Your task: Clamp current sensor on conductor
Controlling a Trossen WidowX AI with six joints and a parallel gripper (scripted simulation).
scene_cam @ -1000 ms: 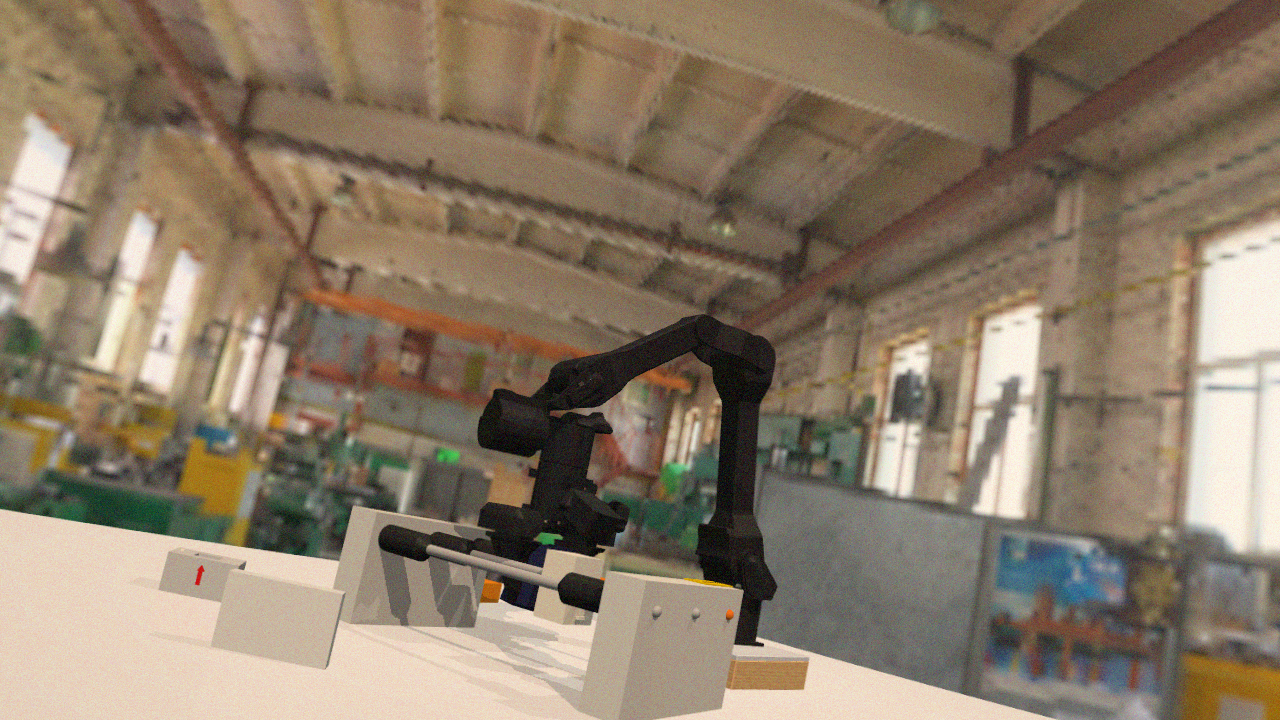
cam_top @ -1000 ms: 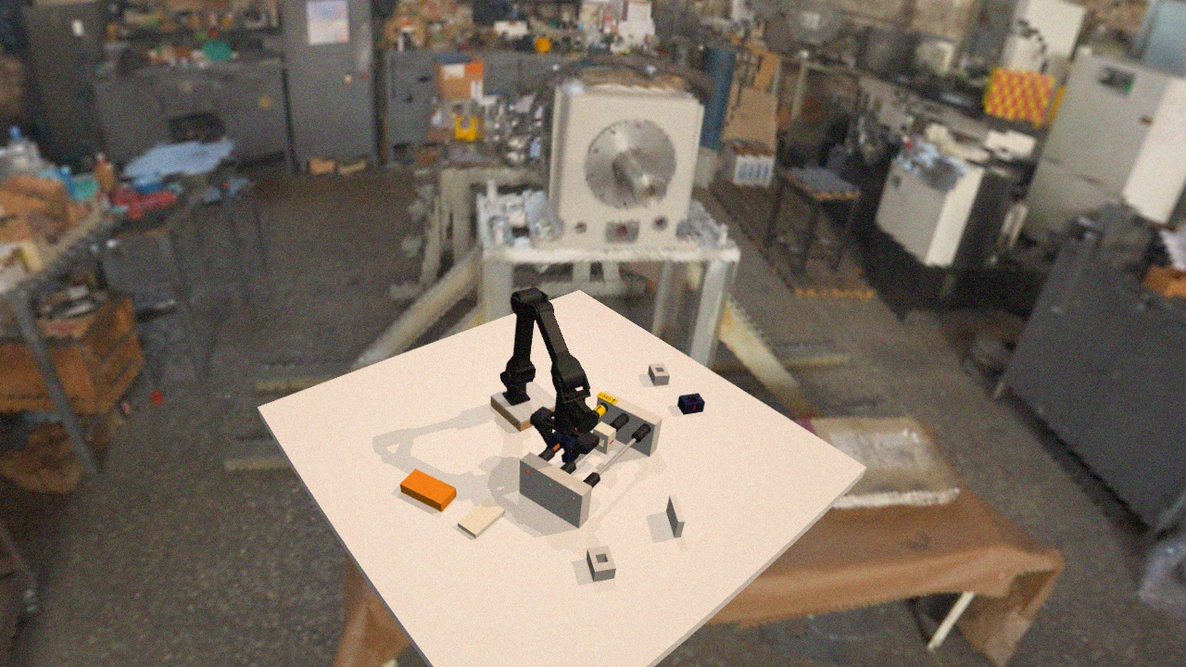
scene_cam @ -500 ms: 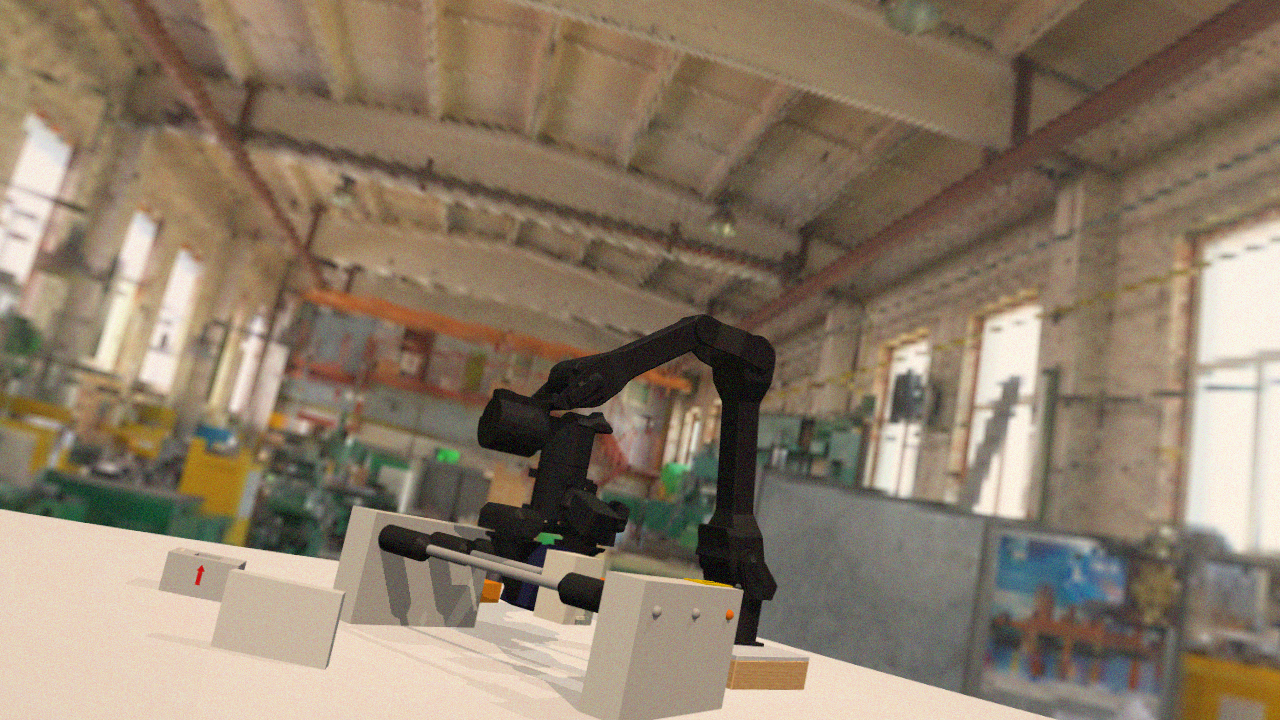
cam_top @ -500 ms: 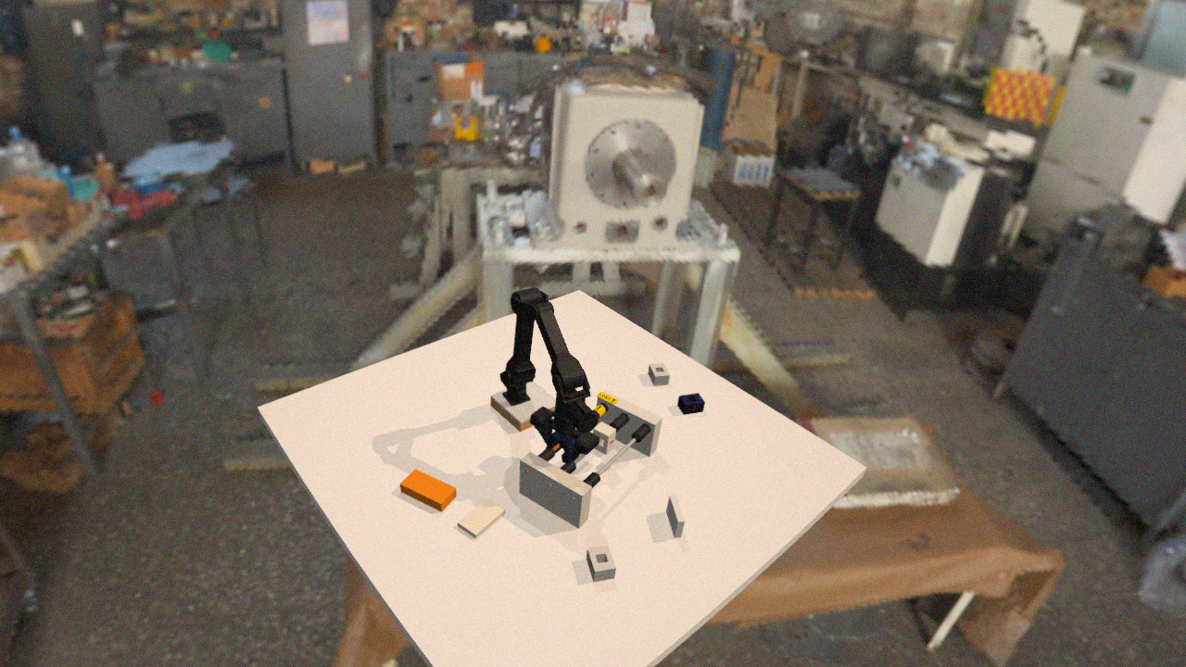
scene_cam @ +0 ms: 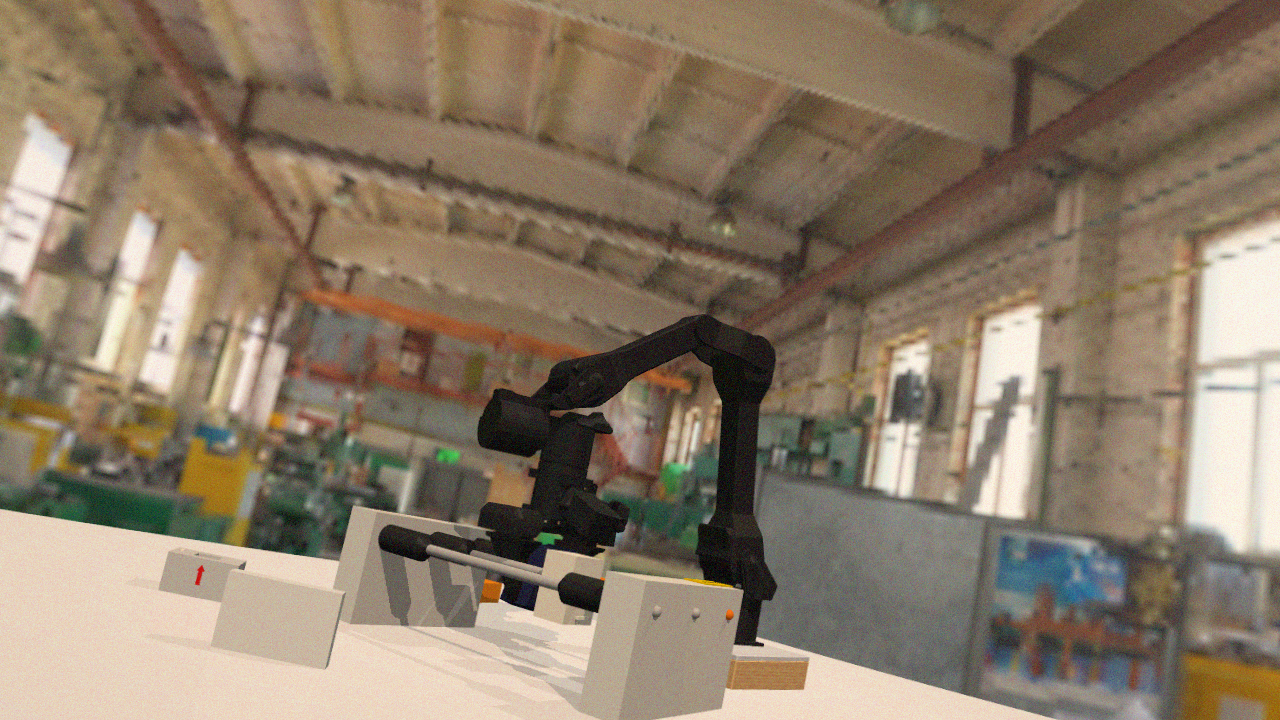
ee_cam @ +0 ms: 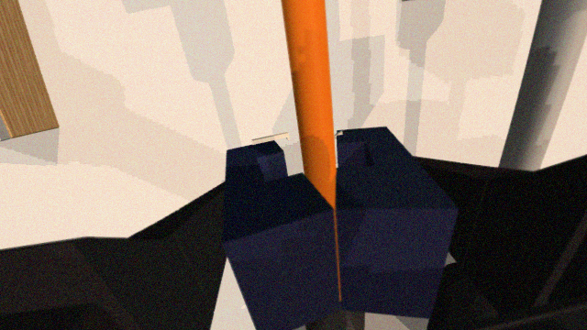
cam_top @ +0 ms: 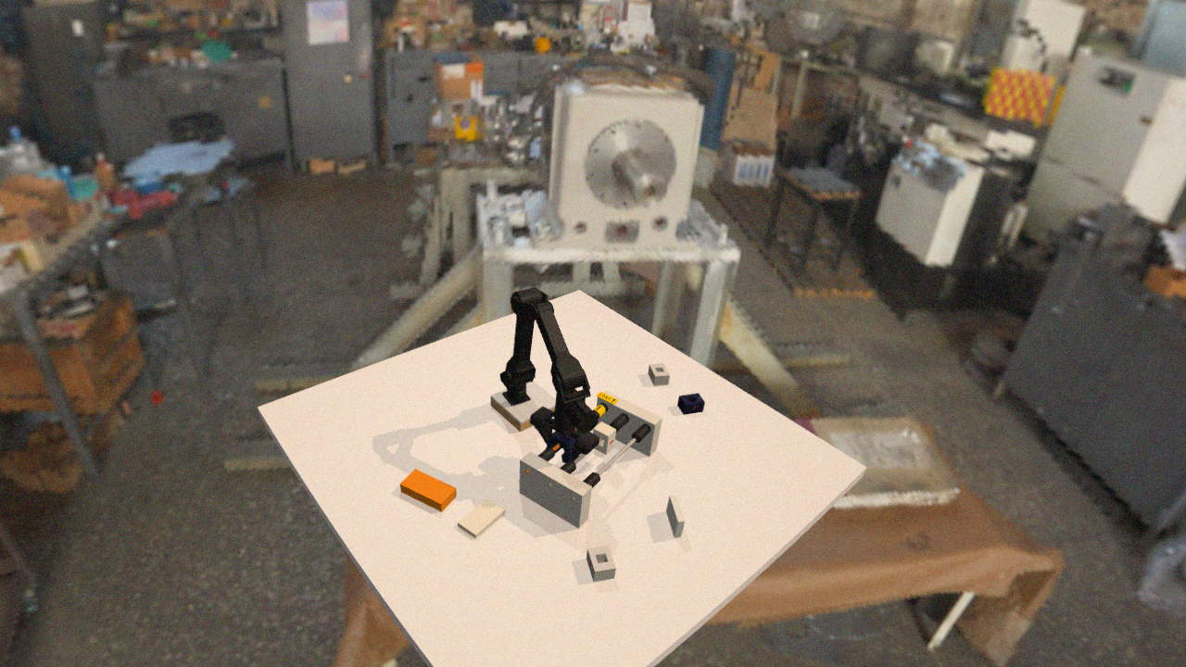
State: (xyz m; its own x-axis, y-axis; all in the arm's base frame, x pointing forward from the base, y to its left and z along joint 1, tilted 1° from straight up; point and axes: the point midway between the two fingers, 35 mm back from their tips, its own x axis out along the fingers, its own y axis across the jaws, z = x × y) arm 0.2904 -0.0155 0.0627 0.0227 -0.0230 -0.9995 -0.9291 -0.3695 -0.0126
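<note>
The dark blue split-core sensor (cam_top: 569,448) (scene_cam: 526,592) (ee_cam: 394,238) sits around the orange conductor (ee_cam: 312,69). In the wrist view its two halves stand side by side, with a thin orange line showing in the seam between them. My gripper (ee_cam: 311,175) is shut on the sensor, one black finger against each outer side. The yellow LOAD marker (cam_top: 607,397) is on top of the far end block (cam_top: 646,427). The sensor's arrow cannot be made out, and whether the latch has caught cannot be seen.
A near end block (cam_top: 553,491) and grey rods (cam_top: 617,459) (ee_cam: 541,82) flank the sensor. A beige box (cam_top: 607,434) (scene_cam: 572,573) stands close by. Around lie an orange block (cam_top: 427,489), a cream plate (cam_top: 481,520), hollow grey blocks (cam_top: 600,565), an upright plate (cam_top: 674,516) and a dark blue block (cam_top: 690,404).
</note>
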